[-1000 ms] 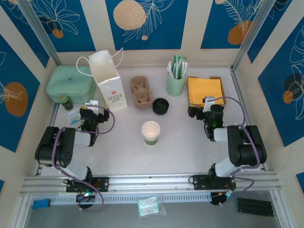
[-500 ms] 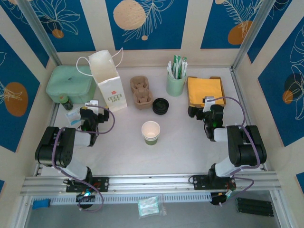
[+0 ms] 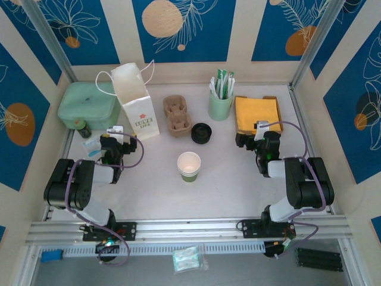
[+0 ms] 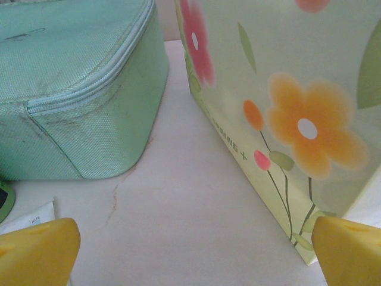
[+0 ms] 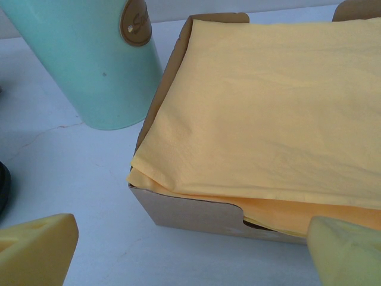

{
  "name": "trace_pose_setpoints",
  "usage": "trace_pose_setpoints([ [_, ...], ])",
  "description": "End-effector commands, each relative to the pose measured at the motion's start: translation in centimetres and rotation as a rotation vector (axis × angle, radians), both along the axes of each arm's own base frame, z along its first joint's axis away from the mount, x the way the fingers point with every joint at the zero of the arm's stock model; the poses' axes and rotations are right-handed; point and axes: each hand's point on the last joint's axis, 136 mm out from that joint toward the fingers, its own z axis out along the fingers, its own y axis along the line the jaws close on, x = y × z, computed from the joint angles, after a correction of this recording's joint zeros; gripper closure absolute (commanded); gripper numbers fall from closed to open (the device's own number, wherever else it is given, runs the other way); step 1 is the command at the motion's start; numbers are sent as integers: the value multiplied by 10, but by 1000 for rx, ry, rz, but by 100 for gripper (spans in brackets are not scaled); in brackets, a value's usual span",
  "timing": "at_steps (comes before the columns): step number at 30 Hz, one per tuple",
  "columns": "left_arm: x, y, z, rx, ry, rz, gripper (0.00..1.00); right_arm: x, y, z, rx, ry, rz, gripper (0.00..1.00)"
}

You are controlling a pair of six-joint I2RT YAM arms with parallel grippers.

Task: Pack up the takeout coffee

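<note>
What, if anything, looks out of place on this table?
The paper cup stands open mid-table, while a black lid lies apart behind it, beside the cardboard carrier. Nothing looks spilled or tipped.

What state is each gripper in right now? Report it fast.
Left gripper: open, holding nothing.
Right gripper: open, holding nothing.

A pale bench [image 3: 229, 182] is boxed on three sides by cream walls [image 3: 118, 30] bearing blue panels [image 3: 208, 36] with orange discs and white leaf outlines, metal posts [image 3: 50, 43] in the back corners and a metal rail [image 3: 190, 229] along its near edge.
</note>
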Motion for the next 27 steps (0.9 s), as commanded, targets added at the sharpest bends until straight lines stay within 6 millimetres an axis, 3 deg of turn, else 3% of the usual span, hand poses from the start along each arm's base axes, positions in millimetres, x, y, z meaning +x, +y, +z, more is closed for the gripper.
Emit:
trace_pose_setpoints([
  [1, 1, 0, 2, -15, -10, 9, 1, 4, 0, 8, 5, -24, 10, 1],
  [5, -2, 3, 4, -15, -30, 25, 1, 4, 0, 17, 8, -13, 13, 1],
  [10, -12, 10, 15, -20, -77, 66, 1, 1, 2, 51, 8, 14, -1, 1],
  [14, -20, 18, 31, -13, -109, 121, 1, -8, -4, 78, 155, 45, -83, 1],
  [18, -25, 23, 57, -21, -110, 154, 1, -24, -19, 96, 432, 124, -239, 1],
  [23, -45, 35, 90, -97, -89, 242, 0, -40, 11, 130, 539, 167, -49, 0],
  [27, -72, 33, 104, -236, -16, 275, 1, -63, 51, 150, 545, 290, 108, 10],
])
